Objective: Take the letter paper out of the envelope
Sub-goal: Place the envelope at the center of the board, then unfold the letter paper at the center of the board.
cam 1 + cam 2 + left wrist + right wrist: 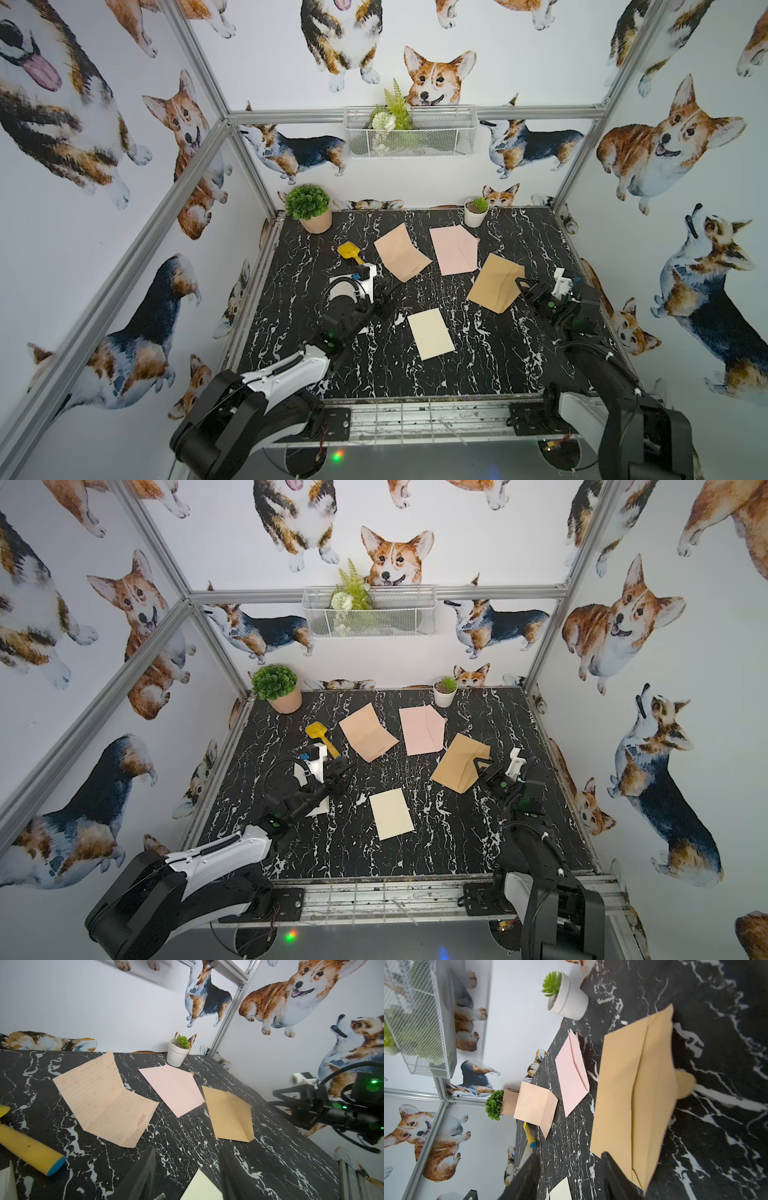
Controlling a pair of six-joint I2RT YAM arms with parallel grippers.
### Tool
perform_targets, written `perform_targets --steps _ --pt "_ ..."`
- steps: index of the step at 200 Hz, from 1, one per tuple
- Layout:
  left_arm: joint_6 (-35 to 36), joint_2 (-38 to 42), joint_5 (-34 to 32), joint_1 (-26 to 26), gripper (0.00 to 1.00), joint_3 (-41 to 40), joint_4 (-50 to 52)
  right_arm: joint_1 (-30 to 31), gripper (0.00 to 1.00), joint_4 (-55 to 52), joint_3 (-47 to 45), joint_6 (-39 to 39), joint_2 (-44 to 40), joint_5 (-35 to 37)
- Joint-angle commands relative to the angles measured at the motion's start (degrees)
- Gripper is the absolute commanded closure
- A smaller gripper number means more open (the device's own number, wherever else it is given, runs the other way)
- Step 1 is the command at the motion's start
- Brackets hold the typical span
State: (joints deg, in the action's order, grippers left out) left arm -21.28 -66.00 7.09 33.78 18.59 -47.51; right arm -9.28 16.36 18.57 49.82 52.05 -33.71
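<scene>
Now, draw the released right tool back from the envelope at right, jaws wide, clear of its flap; leave the letter flat on the worktop, centre-near; hold the released left tool off it.

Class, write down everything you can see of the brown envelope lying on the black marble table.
The brown envelope looks like plain kraft paper with diagonal fold seams. It lies on the black marble table, right of centre, with its pointed flap open and lifted a little toward the right end effector. That end effector is open at the flap's edge; whether it touches the paper cannot be told. No letter sticks out of the envelope.
</scene>
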Motion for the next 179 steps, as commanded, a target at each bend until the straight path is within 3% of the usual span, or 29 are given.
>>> perform_targets --steps 1,17,32,52,82,113,151,179 --pt "-1.21 -0.71 -2.5 0.09 0.49 0.61 2.22 2.34 0.47 -12.63 0.33 -3.98 -10.64 8.01" --pt "-1.07 -1.02 -2.52 0.1 0.49 0.87 2.54 6.29 0.48 -16.08 1.07 -5.11 -15.86 10.72" --pt "-0.91 -1.34 -2.57 0.06 0.5 1.89 4.45 10.57 0.49 -17.89 2.77 -6.19 -14.44 9.47" --pt "0.18 -3.05 -1.83 0.12 0.52 4.74 9.17 18.64 0.47 -20.29 6.65 -9.93 -4.28 6.73" --pt "1.03 -4.58 1.78 1.1 0.59 11.03 23.15 28.52 0.44 -27.12 17.38 -17.14 17.98 0.38" --pt "-4.0 -2.6 -5.4 7.62 0.59 8.71 35.93 33.84 0.43 -23.0 19.03 -16.64 26.1 -0.34" --pt "-9.79 -0.18 -19.07 20.86 0.59 8.97 47.5 35.37 0.44 -21.5 18.71 -17.54 33.51 -3.55" --pt "-13.33 -4.8 -18.86 22.15 0.6 7.74 44.9 37.77 0.44 -20.45 17.07 -17.59 35.09 -2.06"
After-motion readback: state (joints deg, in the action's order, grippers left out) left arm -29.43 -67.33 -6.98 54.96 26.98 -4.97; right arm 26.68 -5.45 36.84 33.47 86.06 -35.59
